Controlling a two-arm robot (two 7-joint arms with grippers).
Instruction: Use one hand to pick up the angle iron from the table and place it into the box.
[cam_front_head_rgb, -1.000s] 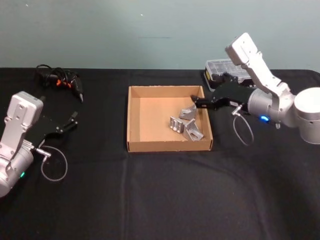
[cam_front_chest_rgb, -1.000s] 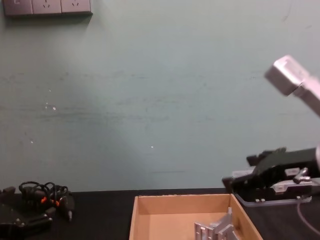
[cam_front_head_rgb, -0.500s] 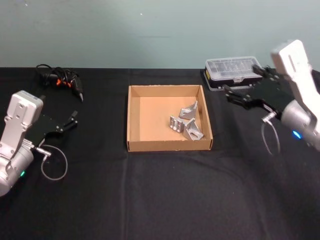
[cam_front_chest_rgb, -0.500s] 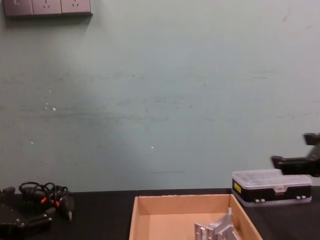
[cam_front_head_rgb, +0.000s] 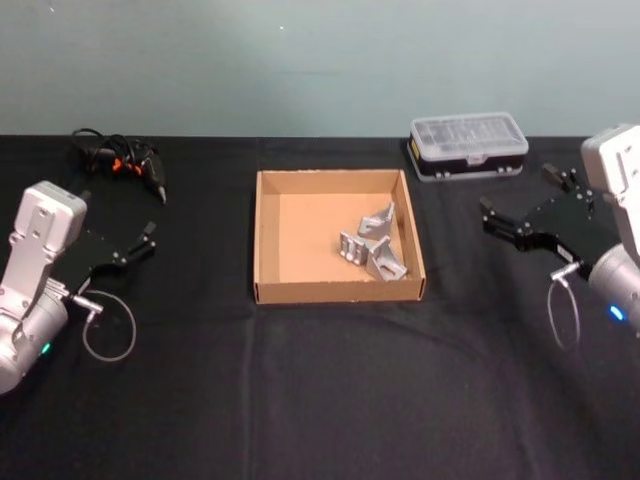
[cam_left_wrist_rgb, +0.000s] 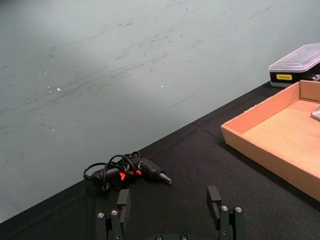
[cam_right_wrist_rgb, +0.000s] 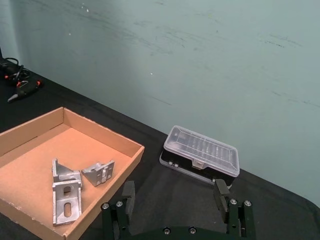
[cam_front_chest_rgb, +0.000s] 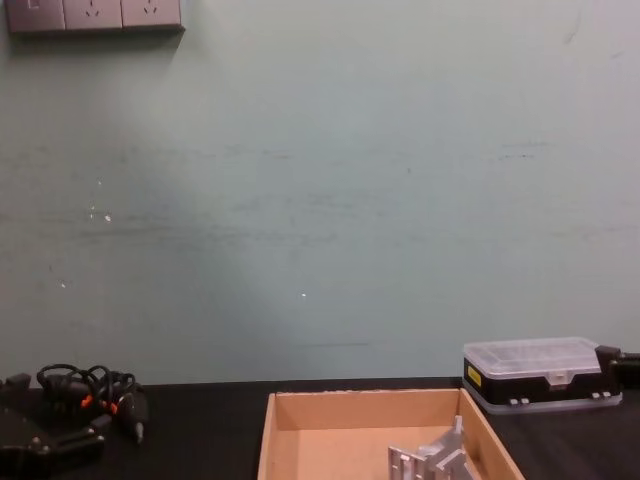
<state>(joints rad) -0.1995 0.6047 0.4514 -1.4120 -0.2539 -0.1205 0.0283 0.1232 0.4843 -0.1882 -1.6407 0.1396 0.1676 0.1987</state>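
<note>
Head view high, chest view low, both on the box (cam_front_head_rgb: 266, 232).

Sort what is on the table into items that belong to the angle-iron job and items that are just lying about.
Belongs to the job:
- box, tan cardboard
- angle irons lying inside it
- right gripper, open, right of the box
- left gripper, open, parked at the left

Just lying about:
- clear-lidded plastic case
- black corded tool

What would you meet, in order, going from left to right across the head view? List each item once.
left gripper → tool with coiled black cable → box → angle irons → clear-lidded plastic case → right gripper
</note>
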